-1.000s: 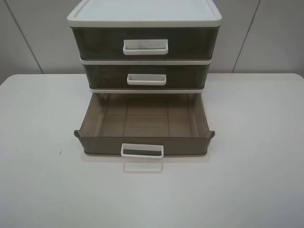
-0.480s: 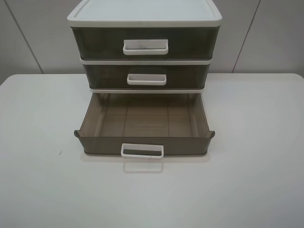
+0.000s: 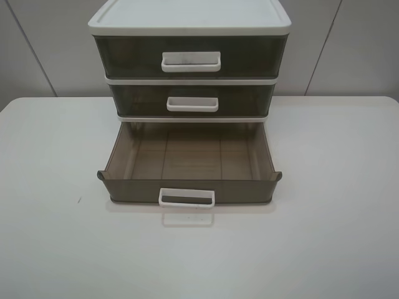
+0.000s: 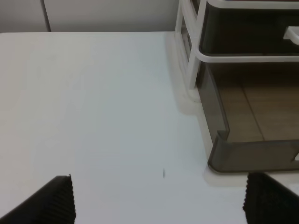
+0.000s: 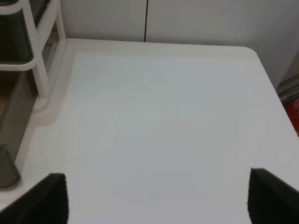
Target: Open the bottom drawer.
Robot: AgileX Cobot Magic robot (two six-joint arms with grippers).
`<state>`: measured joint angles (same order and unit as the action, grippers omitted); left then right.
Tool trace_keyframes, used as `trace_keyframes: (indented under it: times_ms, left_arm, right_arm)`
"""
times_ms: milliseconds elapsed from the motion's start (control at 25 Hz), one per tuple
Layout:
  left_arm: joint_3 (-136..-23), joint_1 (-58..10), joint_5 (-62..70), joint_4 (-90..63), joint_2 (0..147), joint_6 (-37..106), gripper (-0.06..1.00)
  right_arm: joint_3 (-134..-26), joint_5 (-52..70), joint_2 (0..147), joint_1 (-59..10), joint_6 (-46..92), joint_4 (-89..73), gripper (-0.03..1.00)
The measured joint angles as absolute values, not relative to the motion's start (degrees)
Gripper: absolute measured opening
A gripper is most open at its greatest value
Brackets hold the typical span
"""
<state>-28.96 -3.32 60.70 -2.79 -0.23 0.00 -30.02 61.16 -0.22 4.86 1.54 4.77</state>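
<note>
The bottom drawer (image 3: pixel 190 159) is a smoky-brown translucent tray, pulled far out of the three-tier unit (image 3: pixel 187 18) and empty. Its small white loop handle (image 3: pixel 187 198) faces the front. Neither gripper shows in the exterior high view. In the left wrist view my left gripper (image 4: pixel 161 205) is open over bare table, with the drawer's left front corner (image 4: pixel 243 154) beside it. In the right wrist view my right gripper (image 5: pixel 161 198) is open over bare table, with the drawer's right corner (image 5: pixel 9 158) at the picture's edge. Neither gripper holds anything.
The middle drawer (image 3: pixel 249 99) and the top drawer (image 3: pixel 249 56) are shut, each with a white handle. The unit stands at the back middle of a white table (image 3: pixel 336 237). A grey panelled wall (image 3: pixel 349 50) runs behind it.
</note>
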Motion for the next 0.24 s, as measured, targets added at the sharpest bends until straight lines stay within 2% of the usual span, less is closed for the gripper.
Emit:
trace_keyframes:
  times_ms: [240]
  left_arm:
    - [-29.0,-3.3,60.7,-2.8,-0.2,0.0,0.74]
  right_arm:
    - [-30.0,61.2,-0.2,4.1,1.0,5.3,0.76]
